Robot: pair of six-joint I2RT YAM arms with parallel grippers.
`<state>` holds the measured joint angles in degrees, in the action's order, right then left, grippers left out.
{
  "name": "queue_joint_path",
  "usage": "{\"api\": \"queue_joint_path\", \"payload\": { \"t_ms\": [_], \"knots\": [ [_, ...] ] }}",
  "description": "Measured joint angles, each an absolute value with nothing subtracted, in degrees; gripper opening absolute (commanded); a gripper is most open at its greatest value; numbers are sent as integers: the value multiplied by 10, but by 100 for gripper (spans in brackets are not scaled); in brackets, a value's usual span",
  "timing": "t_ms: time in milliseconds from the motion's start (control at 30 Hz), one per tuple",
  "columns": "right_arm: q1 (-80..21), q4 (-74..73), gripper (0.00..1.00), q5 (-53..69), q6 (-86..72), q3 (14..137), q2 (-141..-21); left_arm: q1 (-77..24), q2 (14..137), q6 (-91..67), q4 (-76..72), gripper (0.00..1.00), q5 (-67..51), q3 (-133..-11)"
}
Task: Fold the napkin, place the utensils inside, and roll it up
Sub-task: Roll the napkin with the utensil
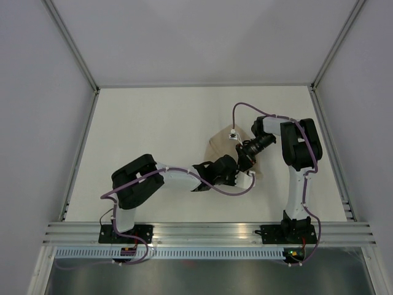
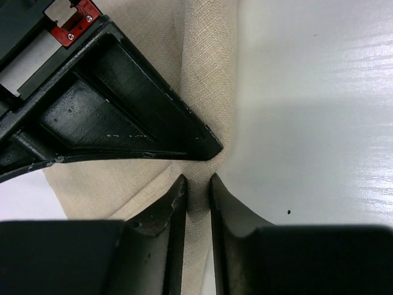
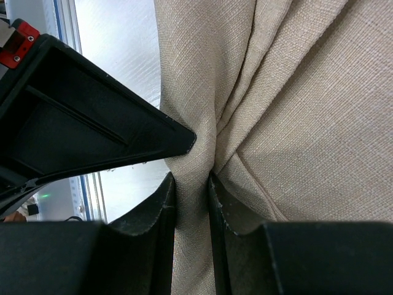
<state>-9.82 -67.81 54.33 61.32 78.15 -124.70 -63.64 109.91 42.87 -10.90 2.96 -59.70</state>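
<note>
Napkin [image 1: 219, 147] lies on the white table [image 1: 153, 123], a bit right of centre and at mid depth, between the two arms. It is tan, plain weave and rumpled rather than flat. Its near-right part is covered by both grippers in the top view.

Left gripper [image 2: 198, 182] reaches in from the near left. Its jaws are nearly together, with a narrow gap, and a fold of the napkin's edge is pinched between the fingertips [image 2: 178, 196]. In the left wrist view there is cloth to the left and far side of the pinch and bare table to the right.

Right gripper [image 3: 191, 179] comes in from the right side, angled toward the near left. Its jaws are also narrow and clamped on a gathered bunch of napkin. Creases fan out from the pinch across the cloth in the right wrist view.

The two grippers sit just beside each other at the same part of the napkin. Each wrist view shows the other gripper's black finger almost touching its own fingertips. I cannot tell whether the cloth at the pinch is lifted off the table.
</note>
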Motion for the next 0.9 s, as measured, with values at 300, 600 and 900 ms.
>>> {"api": "queue_joint_path", "payload": {
  "t_ms": [300,600,900],
  "knots": [
    [-91,-648,46,531,578,760,-1219,-624,1129,399,21,3,-13,-695],
    [-76,-503,54,484,495,733,-1133,-602,1150,332,70,3,-73,-743],
    [-5,-290,54,446,317,654,-1035,-561,1169,246,85,3,-179,-772]
  ]
}}
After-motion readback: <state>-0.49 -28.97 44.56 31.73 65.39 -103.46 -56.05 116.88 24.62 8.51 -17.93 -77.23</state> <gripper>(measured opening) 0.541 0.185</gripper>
